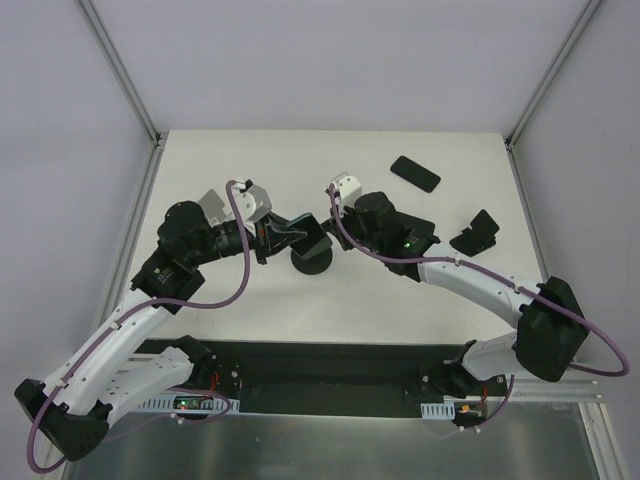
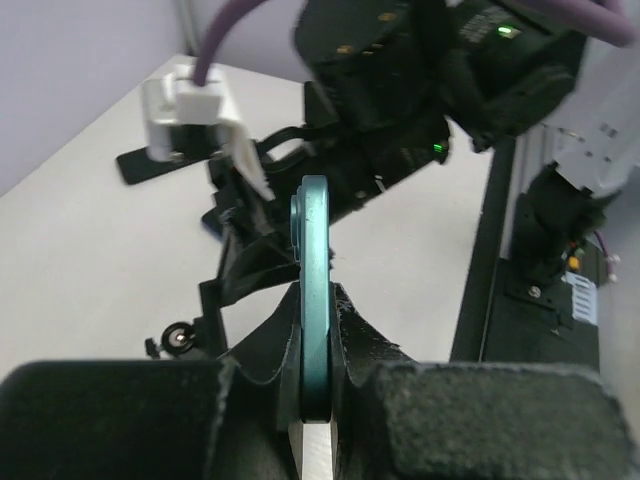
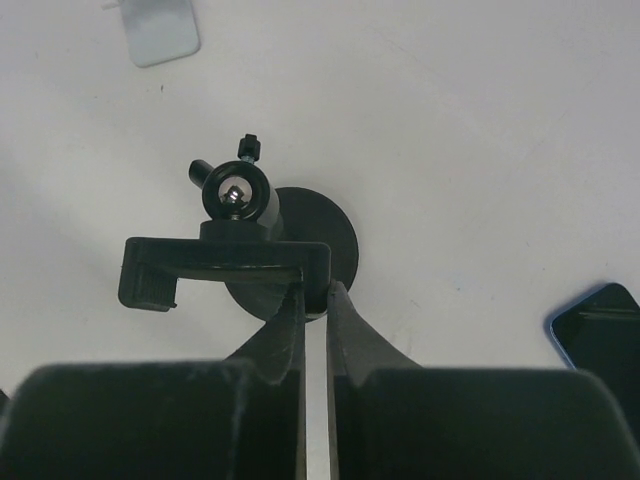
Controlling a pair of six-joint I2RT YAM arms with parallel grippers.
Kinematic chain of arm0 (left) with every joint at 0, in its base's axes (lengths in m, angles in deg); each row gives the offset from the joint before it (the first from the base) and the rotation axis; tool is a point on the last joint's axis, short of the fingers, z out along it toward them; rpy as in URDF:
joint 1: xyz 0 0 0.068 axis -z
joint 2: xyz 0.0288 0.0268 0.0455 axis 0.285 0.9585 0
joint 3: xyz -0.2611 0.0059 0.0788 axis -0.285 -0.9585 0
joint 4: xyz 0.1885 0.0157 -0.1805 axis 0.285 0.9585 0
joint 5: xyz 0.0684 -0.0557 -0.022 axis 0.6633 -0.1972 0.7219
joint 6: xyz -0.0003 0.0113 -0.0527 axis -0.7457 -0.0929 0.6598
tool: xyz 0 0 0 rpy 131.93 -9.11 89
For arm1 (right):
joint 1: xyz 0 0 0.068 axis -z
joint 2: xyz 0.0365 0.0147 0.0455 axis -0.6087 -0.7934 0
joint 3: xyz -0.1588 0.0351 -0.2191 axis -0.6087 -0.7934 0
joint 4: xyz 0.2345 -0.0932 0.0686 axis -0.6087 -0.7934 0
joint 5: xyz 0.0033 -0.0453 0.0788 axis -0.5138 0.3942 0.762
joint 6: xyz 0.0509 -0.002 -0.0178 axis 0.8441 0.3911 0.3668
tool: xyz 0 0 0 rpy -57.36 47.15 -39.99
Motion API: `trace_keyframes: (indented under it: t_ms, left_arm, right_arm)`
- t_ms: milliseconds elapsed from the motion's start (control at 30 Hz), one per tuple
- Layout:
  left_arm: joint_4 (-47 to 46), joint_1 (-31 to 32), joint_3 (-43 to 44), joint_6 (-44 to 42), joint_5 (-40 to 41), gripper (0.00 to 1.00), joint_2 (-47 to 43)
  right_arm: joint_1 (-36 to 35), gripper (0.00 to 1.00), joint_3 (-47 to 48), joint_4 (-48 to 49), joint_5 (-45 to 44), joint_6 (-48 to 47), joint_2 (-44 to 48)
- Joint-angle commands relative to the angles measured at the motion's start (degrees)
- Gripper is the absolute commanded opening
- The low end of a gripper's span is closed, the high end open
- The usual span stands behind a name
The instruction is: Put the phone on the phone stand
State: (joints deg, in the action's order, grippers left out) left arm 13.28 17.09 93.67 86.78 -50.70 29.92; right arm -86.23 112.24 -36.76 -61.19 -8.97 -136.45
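Our left jaws clamp the slim teal-edged phone on edge, off the white desk and just beside the black round-based phone stand, ready for seating. Our right jaws are closed on the stand's cradle, apparently steadying it.

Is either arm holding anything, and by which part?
The left end effector clamps the teal phone across its faces near one end. The right end effector seems to pinch the phone stand by its cradle edge.
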Motion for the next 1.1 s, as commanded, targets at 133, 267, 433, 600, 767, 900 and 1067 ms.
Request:
trace_keyframes:
  t_ms: [133, 267, 433, 600, 767, 900, 1067]
  left_arm:
    - [0.63, -1.74, 3.88, -14.15, -25.63, 0.0, 1.31]
    - [1.95, -1.83, 4.5, -17.43, -33.9, 0.0, 6.4]
    - [1.69, -0.61, 9.85, -19.36, -33.56, 0.0, 17.56]
    - [1.16, 1.42, 13.11, -23.67, -33.39, 0.0, 24.24]
    - [2.13, 1.33, 16.8, -26.22, -34.36, 0.0, 29.96]
    - [7.4, 0.81, 19.27, -30.26, -33.39, 0.0, 34.0]
    - [10.3, -1.91, 19.71, -32.72, -33.82, 0.0, 34.72]
  right_arm:
    - [5.13, 0.01, 4.64, -1.38, 15.79, -4.29, -1.09]
    - [7.33, 0.01, 5.88, -3.49, 21.93, -5.35, -1.36]
    - [8.39, 0.01, 8.07, -5.69, 26.34, -5.35, -2.5]
    - [8.65, 0.01, 8.6, -5.96, 29.51, -5.26, -3.03]
    - [9.44, 0.01, 9.04, -7.19, 31.09, -5.52, -2.59]
    - [9.88, 0.01, 8.95, -7.36, 31.45, -5.44, -2.06]
    - [10.15, 0.01, 9.04, -7.36, 31.71, -5.52, -1.71]
